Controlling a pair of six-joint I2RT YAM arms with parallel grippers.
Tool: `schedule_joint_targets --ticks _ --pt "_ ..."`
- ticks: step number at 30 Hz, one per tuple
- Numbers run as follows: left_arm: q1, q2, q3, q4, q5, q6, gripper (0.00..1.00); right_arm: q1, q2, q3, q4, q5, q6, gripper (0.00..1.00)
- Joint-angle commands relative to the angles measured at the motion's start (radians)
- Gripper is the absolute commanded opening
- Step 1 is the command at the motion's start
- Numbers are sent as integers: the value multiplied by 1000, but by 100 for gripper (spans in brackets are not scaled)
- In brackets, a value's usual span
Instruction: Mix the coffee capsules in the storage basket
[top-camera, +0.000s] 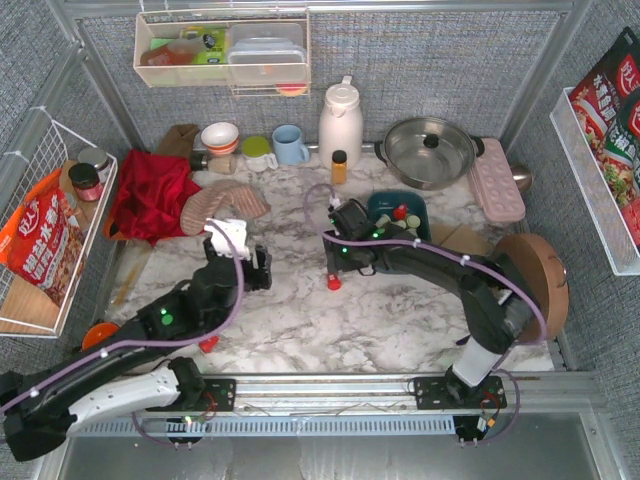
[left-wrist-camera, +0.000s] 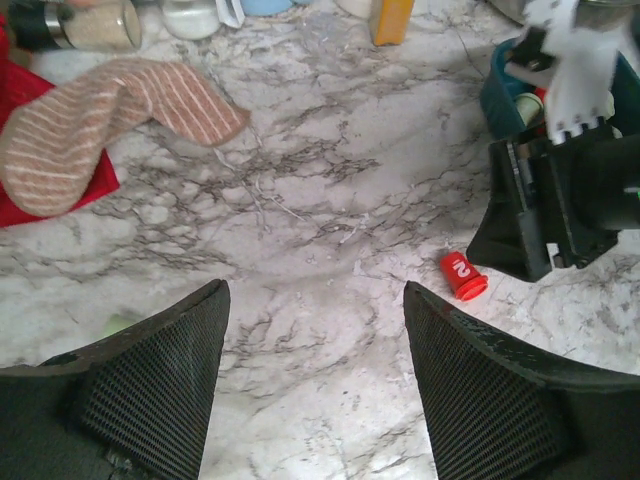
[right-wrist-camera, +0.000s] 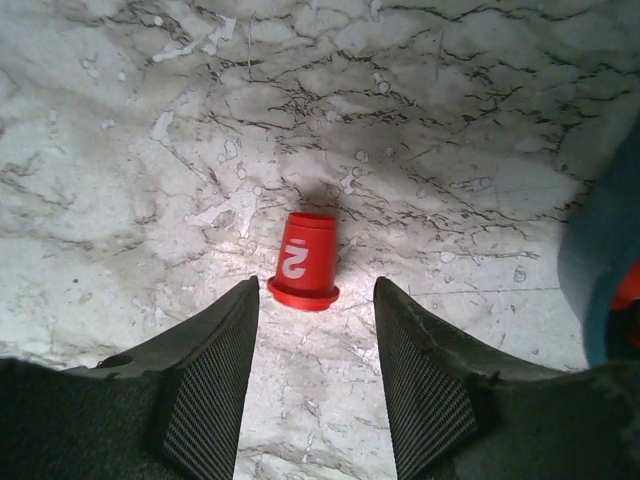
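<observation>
While the teal basket (top-camera: 377, 204) already holds a jumble of red and pale green coffee pods (top-camera: 401, 214), one red pod (right-wrist-camera: 305, 262) sits out on the marble table (top-camera: 290, 320) near it. The right gripper (right-wrist-camera: 316, 287) hangs low over that pod, fingers spread either side of its rim without pinching it; the left gripper (left-wrist-camera: 315, 300) hovers spread and empty over bare marble. The mixing looks unfinished, with this stray pod yet to go in.

Marble table (top-camera: 300, 330), grey fabric walls (top-camera: 430, 60) (wire racks (top-camera: 45, 140))
</observation>
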Motion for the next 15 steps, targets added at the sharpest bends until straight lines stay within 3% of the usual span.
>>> schedule_joint_targets --ticks 1,7,10,15 --pt "0 -107 -35 -36 11 148 78 32 83 71 -113 68 5 54" --pt "1 -289 -215 95 -27 190 79 66 179 156 -180 96 -9 53" --pt "2 -354 -219 86 0 195 82 73 211 188 -217 107 -20 53" --pt "1 -442 -227 33 -95 166 86 77 248 213 -232 114 -6 53"
